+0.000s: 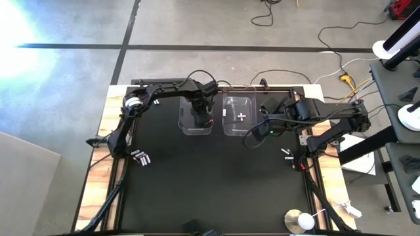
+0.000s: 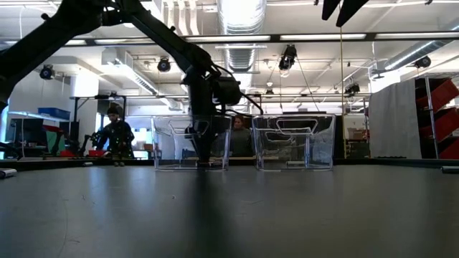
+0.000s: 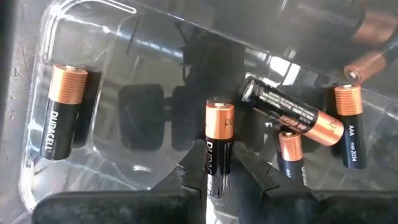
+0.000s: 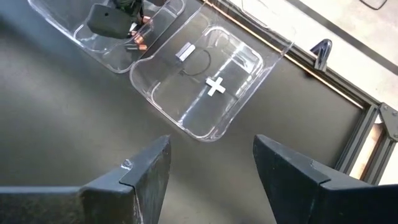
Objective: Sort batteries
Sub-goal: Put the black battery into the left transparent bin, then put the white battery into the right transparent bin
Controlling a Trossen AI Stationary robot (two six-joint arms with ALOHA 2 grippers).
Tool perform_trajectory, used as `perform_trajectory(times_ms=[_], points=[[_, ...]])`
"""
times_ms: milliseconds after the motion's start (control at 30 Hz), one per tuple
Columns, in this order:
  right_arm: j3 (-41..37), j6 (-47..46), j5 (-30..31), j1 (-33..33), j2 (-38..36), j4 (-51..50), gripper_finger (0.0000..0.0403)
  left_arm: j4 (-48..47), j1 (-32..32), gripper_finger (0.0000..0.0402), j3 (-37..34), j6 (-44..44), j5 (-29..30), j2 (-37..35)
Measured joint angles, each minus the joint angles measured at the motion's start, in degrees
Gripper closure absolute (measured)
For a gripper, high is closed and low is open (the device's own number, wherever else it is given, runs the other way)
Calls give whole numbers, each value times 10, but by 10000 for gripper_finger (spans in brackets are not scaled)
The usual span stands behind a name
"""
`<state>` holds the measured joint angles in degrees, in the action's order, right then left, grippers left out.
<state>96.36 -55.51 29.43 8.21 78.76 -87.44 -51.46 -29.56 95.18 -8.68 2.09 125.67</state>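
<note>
The left hand (image 3: 217,180) is lowered into the left clear plastic rectangular tub (image 1: 195,115), and a black and copper AA battery (image 3: 219,146) is pinched upright between its two dark fingers (image 3: 189,177), copper end pointing away from the wrist. The gripped battery is seen directly between the fingertips, close above the tub floor; whether it touches the floor cannot be told. Several more black and copper batteries lie loose in the same tub: one (image 3: 60,112) well off to one side of the hand, one lying tilted (image 3: 291,113) just beyond the gripped battery, and two smaller ones (image 3: 347,123) near it. In the low view the left arm (image 2: 204,107) is seen coming down into this tub at the far middle of the black surface (image 1: 216,177).

The right hand (image 4: 208,168) is held above the surface near the right clear plastic rectangular tub (image 1: 239,115), its fingers spread apart with nothing between them. Three white batteries (image 4: 214,86) lie on that tub's floor, two of them crossed over each other. A small group of batteries (image 1: 141,157) lies on the surface at the left, well apart from the tubs, and another small group (image 1: 289,155) lies at the right edge. Two people (image 2: 115,136) are visible in the room beyond the surface.
</note>
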Motion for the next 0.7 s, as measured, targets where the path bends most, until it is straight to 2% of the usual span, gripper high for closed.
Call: perform_trajectory(times_ms=[400, 567, 700], points=[[0, 0, -1, 0, 0, 1, 184, 11, -1, 283, 4, 10, 1, 0], [0, 1, -1, 0, 0, 1, 184, -29, 0, 236, 54, 17, -1, -2], [0, 2, -1, 0, 0, 1, 184, -87, 0, 207, 122, 23, -1, -15]])
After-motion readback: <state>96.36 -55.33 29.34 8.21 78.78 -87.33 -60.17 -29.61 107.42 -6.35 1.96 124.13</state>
